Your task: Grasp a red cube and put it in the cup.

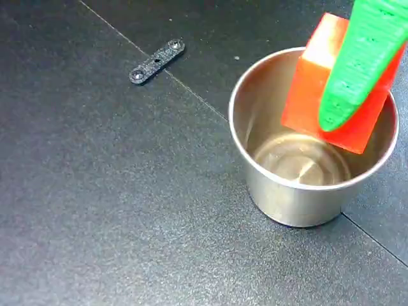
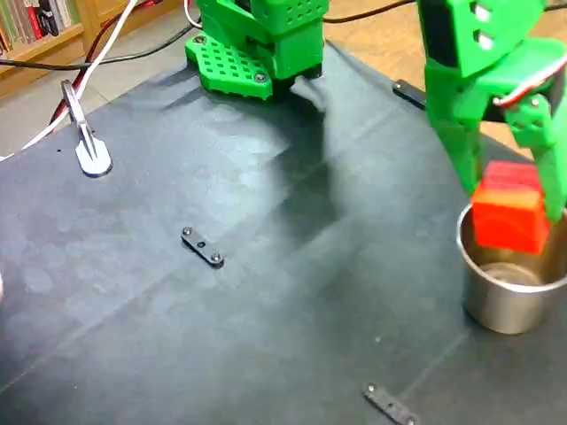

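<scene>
Holding the red cube point(image 1: 325, 83) over the cup point(image 1: 293, 204), the end effector point(image 1: 347, 95) shows in a fixed view as one green finger point(image 1: 363, 57) laid across the cube's near face; the other finger is hidden behind the cube. The cube hangs tilted, its lower corner already below the rim line as this view draws it, above the cup's bare, shiny bottom. Well off to the left of the end effector a small black screw plate point(image 1: 157, 61) lies on the dark counter point(image 1: 95, 210).

Another fixed view, from the side, shows the end effector point(image 2: 514, 190) clamped on the red cube point(image 2: 508, 212) from both sides — the cube sits between the green fingers just above the cup point(image 2: 509, 297), its underside near the rim and no contact that I can make out. A black plate point(image 2: 203, 247) lies well to the left of it, a second one point(image 2: 392, 405) below-left, both on the counter point(image 2: 266, 336).

By my reading the grasp and the carry are done — what is left is to open the fingers and let the cube drop, then draw the arm clear.
</scene>
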Action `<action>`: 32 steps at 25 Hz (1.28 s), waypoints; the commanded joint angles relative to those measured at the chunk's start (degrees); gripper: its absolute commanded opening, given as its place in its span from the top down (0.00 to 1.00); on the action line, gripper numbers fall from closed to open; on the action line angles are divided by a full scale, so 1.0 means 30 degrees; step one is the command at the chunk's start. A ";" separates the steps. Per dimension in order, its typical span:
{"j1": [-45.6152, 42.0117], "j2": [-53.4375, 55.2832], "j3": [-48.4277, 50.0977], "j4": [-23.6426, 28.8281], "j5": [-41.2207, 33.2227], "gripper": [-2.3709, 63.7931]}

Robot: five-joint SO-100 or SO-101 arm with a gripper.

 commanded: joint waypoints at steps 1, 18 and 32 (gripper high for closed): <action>0.0176 0.0498 -0.0439 -0.0264 0.0088 0.63; 0.0146 0.1260 -0.0439 -0.0264 0.0088 0.51; -0.0557 1.0371 -0.0059 0.0088 0.1318 0.52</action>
